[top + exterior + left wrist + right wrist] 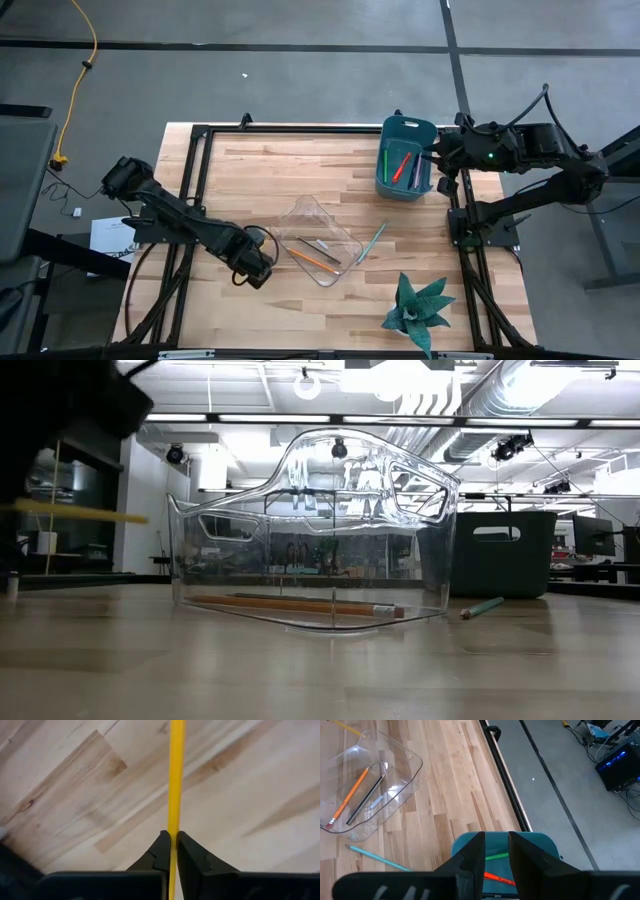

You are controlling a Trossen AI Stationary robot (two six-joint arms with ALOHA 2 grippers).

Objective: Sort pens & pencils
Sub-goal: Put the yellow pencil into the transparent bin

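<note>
Pencils [316,259] lay partly sorted: two in the clear tray [345,232], one clamped in the left claw [172,842] at the tray's 9 o'clock, one teal pencil [372,241] loose on the tabletop [280,165]. Pens [402,165] filled the teal bin [408,128]; the right claw [496,851] hovered above, parted, empty.

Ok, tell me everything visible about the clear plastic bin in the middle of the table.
The clear plastic bin is a transparent, glossy, rounded-corner tub with cut-out handle openings in its end walls. It stands upright, turned diagonally on the wooden table. Inside lie a yellow-orange pencil and a dark stick. A pale teal pencil lies on the table just outside it. Neither gripper touches it.
</note>
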